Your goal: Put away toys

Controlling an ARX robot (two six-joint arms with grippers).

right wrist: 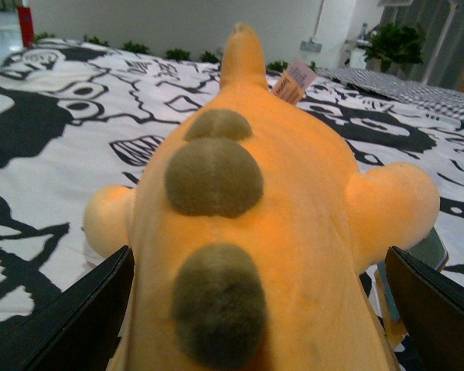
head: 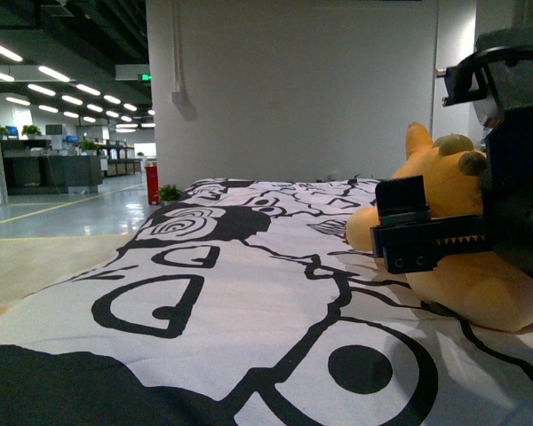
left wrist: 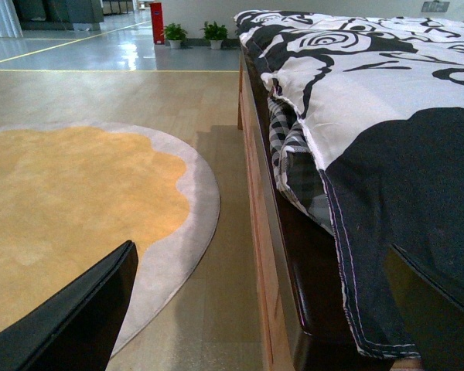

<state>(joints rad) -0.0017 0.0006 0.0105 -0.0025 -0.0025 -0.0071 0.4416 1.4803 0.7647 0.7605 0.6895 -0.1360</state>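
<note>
- Task status: not done. The plush toy (head: 449,200) lies on the bed (head: 249,293), on the black-and-white patterned cover, toward the right side of the bed as the robot faces it. No bin or storage place shows in any view.
- Step in hand, by my judgement: the grasp is being set up. The lift, the carry and the release are all left to do.
- Right end effector (right wrist: 257,259): its jaws are spread wide and straddle the toy's body, one finger on each flank. Contact with the fabric cannot be confirmed, and nothing is gripped.
- Left end effector (left wrist: 261,249): its jaws are spread and empty. It hangs off the side edge of the bed beside the wooden bed frame (left wrist: 255,193), above the floor and a yellow round rug (left wrist: 69,201).
- Toy attitude: back up. A row of olive-brown spots (right wrist: 214,176) runs along the spine.
- Long axis: it runs straight away from the right wrist, between the fingers, toward the far end of the bed.
- Far end of the toy: it tapers to an upturned point, with a sewn tag (right wrist: 294,81) just beside it. Whether that end is head or tail cannot be told.
</note>
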